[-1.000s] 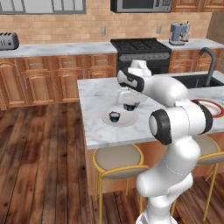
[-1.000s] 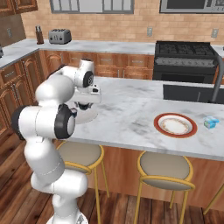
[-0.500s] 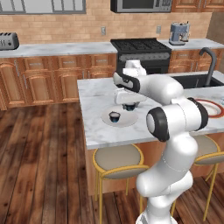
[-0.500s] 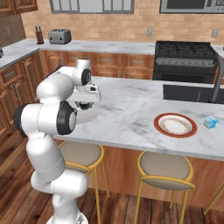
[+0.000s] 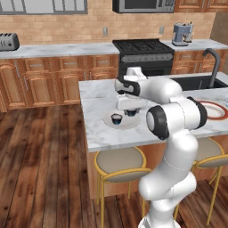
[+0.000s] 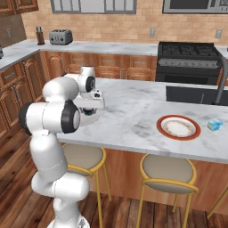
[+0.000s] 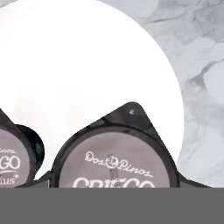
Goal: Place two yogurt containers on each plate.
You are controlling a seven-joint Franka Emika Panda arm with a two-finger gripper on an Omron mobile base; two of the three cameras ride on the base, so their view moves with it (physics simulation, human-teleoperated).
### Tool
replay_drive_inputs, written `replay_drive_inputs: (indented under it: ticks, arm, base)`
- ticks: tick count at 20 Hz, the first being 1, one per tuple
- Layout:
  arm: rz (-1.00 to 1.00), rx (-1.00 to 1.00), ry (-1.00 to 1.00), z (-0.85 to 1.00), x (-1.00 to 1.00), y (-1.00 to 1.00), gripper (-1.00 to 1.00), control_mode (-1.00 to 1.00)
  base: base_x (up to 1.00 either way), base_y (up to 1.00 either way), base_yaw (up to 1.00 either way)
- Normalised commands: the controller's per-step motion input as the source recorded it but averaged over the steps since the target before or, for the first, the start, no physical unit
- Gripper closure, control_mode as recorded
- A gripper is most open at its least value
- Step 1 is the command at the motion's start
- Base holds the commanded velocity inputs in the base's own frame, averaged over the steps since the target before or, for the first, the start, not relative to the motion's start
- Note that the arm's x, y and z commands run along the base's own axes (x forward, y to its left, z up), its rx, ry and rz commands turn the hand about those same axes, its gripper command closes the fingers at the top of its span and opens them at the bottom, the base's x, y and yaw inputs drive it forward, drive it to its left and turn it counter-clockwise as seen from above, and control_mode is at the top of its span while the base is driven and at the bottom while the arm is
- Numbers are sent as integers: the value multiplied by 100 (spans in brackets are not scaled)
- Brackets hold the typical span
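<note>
Beside plate (image 5: pixel 105 120): stove (image 5: pixel 141 47), sink (image 5: pixel 199 81)

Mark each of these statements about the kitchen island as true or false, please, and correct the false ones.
1. Two dark yogurt cups sit on the pale plate. True.
2. The red-rimmed plate holds two cups. False: it holds none.
3. A light blue cup lies on the counter beside the red-rimmed plate. True.
4. The gripper hangs over the sink. False: it is over the pale plate.
</note>
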Motion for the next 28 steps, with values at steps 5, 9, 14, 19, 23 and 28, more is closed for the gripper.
replay_drive_inputs:
  ticks: [5, 9, 14, 19, 23, 28]
  arm:
    - [0, 0, 2, -20, 7, 0, 100, -100]
    - [0, 0, 1, -20, 13, 0, 100, -100]
    - [0, 0, 1, -7, 9, 0, 100, -100]
    - [0, 0, 0, 0, 3, 0, 100, -100]
    - [0, 0, 0, 6, 0, 0, -100, -100]
    - [0, 0, 0, 11, 0, 0, -100, -100]
  base:
    - [0, 0, 0]
    - [0, 0, 0]
    - [0, 0, 0]
    - [0, 0, 0]
    - [0, 0, 0]
    - [0, 0, 0]
